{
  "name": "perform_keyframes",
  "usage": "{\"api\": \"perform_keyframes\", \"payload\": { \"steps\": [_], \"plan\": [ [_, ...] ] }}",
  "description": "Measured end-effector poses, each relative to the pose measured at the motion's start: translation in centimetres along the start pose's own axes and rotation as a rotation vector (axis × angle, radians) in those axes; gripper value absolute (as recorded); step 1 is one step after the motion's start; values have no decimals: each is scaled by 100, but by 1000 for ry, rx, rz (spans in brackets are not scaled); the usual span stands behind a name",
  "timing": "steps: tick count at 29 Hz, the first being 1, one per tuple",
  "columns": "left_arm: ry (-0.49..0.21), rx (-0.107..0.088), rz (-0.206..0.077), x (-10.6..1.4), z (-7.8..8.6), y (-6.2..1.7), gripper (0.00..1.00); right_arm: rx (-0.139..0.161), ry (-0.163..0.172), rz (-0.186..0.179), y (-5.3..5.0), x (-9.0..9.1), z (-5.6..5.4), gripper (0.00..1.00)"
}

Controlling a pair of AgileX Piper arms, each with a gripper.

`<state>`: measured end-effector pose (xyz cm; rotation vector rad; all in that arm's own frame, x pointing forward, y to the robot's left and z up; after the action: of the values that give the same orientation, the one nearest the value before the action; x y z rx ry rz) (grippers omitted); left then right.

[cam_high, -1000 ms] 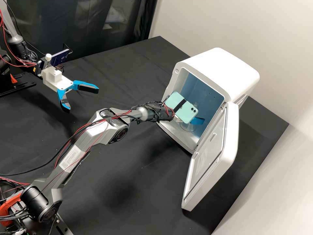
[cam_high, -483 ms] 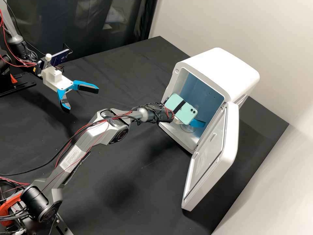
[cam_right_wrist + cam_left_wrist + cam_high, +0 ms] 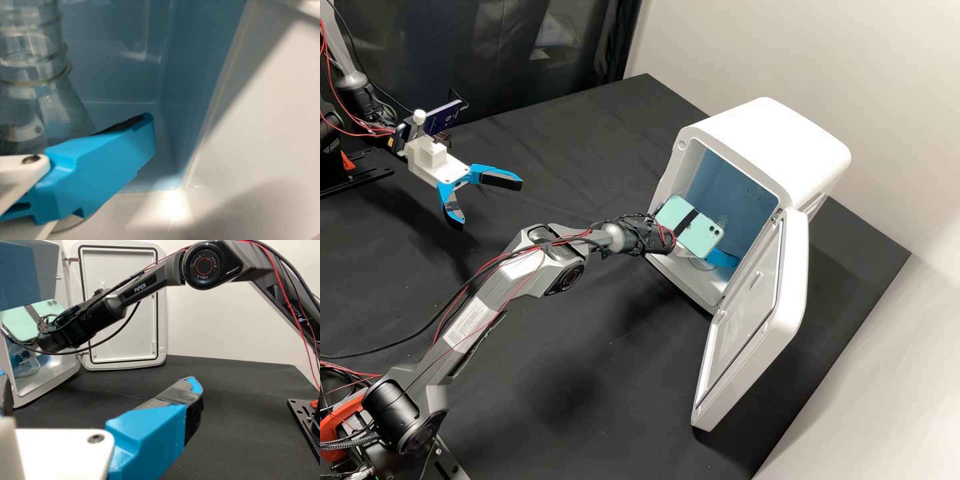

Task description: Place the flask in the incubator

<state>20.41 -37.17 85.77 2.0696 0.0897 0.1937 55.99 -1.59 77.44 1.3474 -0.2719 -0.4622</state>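
Black counter point(image 3: 600, 373) carrying the white incubator point(image 3: 760, 143), door swung open. Inside, apparently resting on the floor, is the flask point(image 3: 30, 100) (clear glass, conical), with the right hand point(image 3: 720, 257) beside it; you cannot tell whether that hand clamps it. The left hand point(image 3: 487, 201) hangs spread apart, well away. Treat the glass as light, slippery and fragile; take it at the neck.

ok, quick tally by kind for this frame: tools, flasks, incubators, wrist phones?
Tools: 2, the left tool and the right tool
Flask: 1, the flask
Incubator: 1, the incubator
Wrist phones: 2, the mint-green phone and the dark blue phone
Total: 6
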Motion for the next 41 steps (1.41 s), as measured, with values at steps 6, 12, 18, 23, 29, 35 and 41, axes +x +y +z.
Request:
{"api": "perform_keyframes", "payload": {
  "steps": [6,12,18,23,29,35,41],
  "plan": [
    [0,0,0,0,0,0,100,-2,6,-17,-24,21,22,100],
    [2,0,1,-1,-4,1,100,-8,6,-17,-20,23,28,100],
    [3,0,1,-2,-7,2,100,-8,6,-17,-20,23,28,100],
    [3,0,1,-2,-7,2,100,76,0,-33,-12,48,133,100],
    [3,0,1,-2,-7,2,100,226,28,-59,71,-3,361,100],
    [3,1,3,-3,-5,5,100,302,60,-54,121,-112,459,100],
    [-1,6,15,-11,6,33,100,363,73,-44,168,-208,506,100]
  ]
}}
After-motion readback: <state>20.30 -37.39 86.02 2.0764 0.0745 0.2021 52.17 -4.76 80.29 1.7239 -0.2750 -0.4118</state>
